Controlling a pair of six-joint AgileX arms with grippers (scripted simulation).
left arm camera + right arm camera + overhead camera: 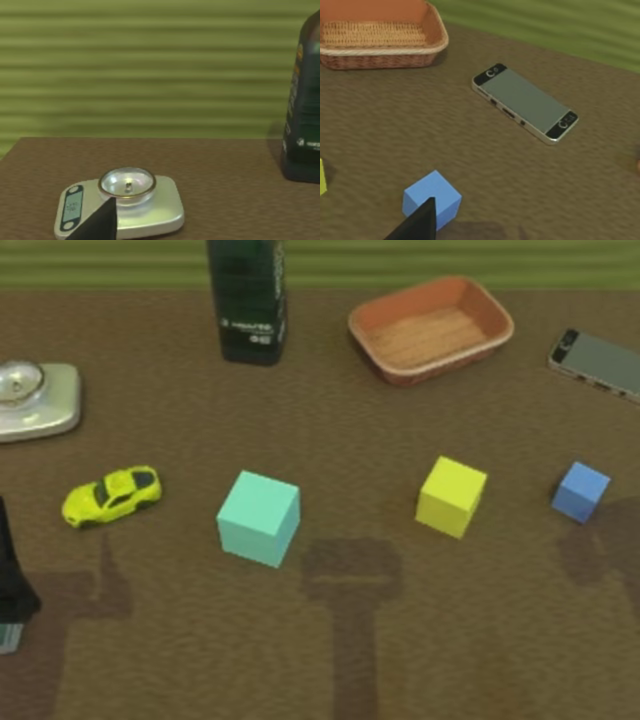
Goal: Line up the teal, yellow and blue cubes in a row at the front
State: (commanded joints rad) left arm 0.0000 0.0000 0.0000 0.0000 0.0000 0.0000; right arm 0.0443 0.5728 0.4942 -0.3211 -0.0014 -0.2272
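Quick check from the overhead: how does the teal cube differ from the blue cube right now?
The teal cube is clearly the larger; the blue cube is the smallest of the three. Teal sits left of centre, near the toy car; blue sits near the table's right edge, beyond the yellow cube. Both are plain matte cubes resting flat, untouched.

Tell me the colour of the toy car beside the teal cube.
Yellow-green, with dark windows. The toy car shows best in the top view.

A blue cube lies near a phone and a basket.
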